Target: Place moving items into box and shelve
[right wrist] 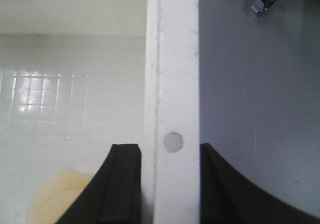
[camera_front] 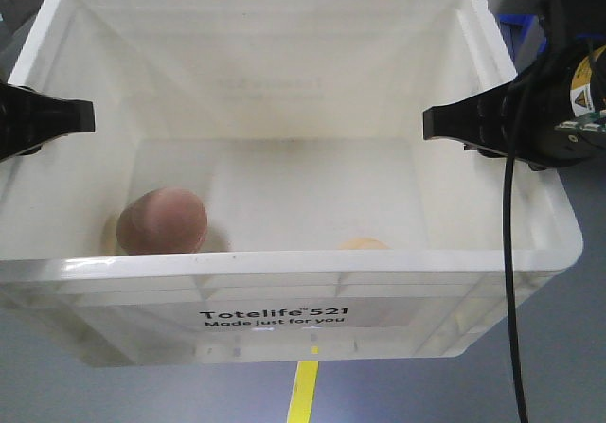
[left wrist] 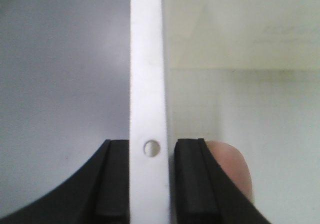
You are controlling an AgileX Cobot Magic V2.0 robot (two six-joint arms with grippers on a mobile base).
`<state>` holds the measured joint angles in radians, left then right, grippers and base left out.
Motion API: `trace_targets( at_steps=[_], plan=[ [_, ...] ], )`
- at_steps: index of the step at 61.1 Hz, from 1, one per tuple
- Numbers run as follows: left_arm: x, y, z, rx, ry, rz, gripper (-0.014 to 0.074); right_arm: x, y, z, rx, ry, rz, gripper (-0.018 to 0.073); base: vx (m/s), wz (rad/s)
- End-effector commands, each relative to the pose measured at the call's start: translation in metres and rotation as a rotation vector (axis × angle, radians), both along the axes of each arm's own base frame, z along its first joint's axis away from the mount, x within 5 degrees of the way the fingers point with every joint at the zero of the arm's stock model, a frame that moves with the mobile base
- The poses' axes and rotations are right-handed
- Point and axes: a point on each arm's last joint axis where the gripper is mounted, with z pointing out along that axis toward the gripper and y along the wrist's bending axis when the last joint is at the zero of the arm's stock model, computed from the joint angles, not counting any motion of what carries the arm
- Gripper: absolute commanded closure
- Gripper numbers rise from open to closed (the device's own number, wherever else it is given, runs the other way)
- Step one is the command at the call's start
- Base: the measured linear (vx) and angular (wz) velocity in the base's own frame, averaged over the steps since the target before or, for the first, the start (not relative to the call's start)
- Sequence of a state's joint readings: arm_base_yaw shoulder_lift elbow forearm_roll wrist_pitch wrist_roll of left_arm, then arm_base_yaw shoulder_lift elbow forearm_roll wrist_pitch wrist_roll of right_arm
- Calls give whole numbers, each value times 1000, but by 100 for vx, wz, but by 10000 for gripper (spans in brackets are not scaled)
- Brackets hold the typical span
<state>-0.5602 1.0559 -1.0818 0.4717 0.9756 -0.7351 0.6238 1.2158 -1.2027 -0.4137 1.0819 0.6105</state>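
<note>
Grey smooth floor (camera_front: 114,395) fills the background, with a yellow painted line (camera_front: 305,390) running out from under the near side of the scene. Above it sits a large white rectangular plastic tote (camera_front: 284,270) with a ribbed rim and the black print "Totelife 521 Made just for you" on its near wall.

The left claw (camera_front: 66,118) is clenched on the tote's left rim. In the left wrist view its two black fingers (left wrist: 187,184) stand one on each side of the white rim strip, close against it, just below a small round hole. The right claw (camera_front: 454,125) is clenched on the opposite rim in the same way, one black finger (right wrist: 122,184) inside the tote and the other outside. A black cable (camera_front: 511,253) hangs down from the right arm across the tote's right corner.

Inside, a dull pinkish-brown round ball (camera_front: 163,220) rests on the tote's bottom near the front left corner. A pale yellow-orange round ball (camera_front: 362,244) lies near the front right, mostly hidden behind the near rim. The two are well apart.

Part of a blue plastic bin (camera_front: 519,30) shows beyond the tote's far right corner.
</note>
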Motion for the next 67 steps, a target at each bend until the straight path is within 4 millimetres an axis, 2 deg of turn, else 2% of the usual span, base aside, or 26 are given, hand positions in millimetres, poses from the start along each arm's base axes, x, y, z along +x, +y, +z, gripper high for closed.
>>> trace_targets(
  at_steps=[1, 67],
  plan=[
    [1, 3, 26, -3, -181, -34, 501, -1, -7, 28, 17, -169, 18, 474, 40, -1],
    [1, 3, 26, -3, -181, -34, 501, -1, -7, 28, 17, -169, 18, 474, 41, -3]
  ],
)
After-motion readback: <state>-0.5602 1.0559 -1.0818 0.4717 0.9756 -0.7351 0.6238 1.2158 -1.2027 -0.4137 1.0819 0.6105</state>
